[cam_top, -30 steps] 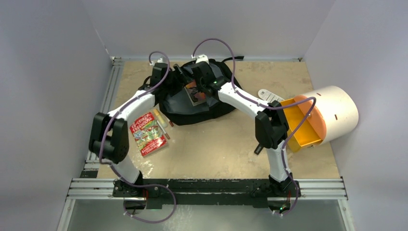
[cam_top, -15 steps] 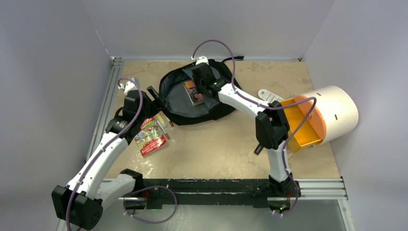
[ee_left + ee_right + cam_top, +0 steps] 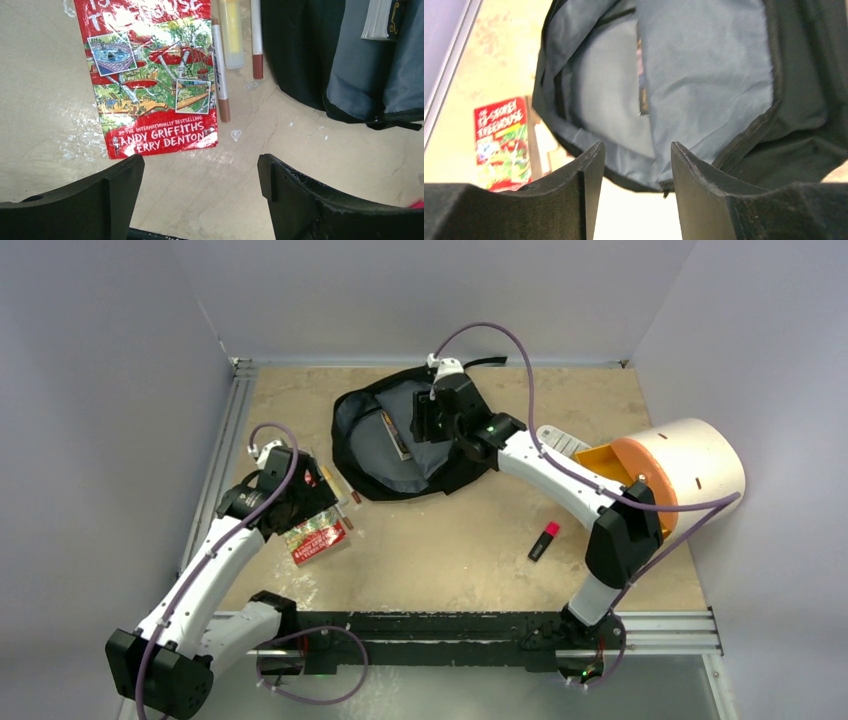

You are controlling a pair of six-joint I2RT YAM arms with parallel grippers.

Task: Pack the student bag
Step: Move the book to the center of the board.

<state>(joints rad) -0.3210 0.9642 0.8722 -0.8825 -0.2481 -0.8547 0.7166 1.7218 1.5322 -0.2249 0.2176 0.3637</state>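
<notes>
The student bag (image 3: 455, 462) lies open at the back of the table, its grey lining (image 3: 372, 440) showing. A book (image 3: 397, 437) is tucked on edge inside it and shows in the left wrist view too (image 3: 382, 20). My right gripper (image 3: 420, 426) hovers over the opening, open and empty; its wrist view looks down onto the lining (image 3: 704, 75). My left gripper (image 3: 312, 502) hangs open well above the table beside a red illustrated book (image 3: 150, 75), touching nothing. Three pens (image 3: 220, 70) lie between that book and the bag (image 3: 300, 50).
A cream-and-orange cylinder (image 3: 680, 475) lies on its side at the right. A black marker with a pink cap (image 3: 543, 542) sits on the table in front of it. A white flat object (image 3: 560, 438) lies behind the right forearm. Grey walls enclose the table.
The left arm pulled back from the bag to the red book. The right gripper opened and lifted; its elbow swung right, uncovering the marker.
</notes>
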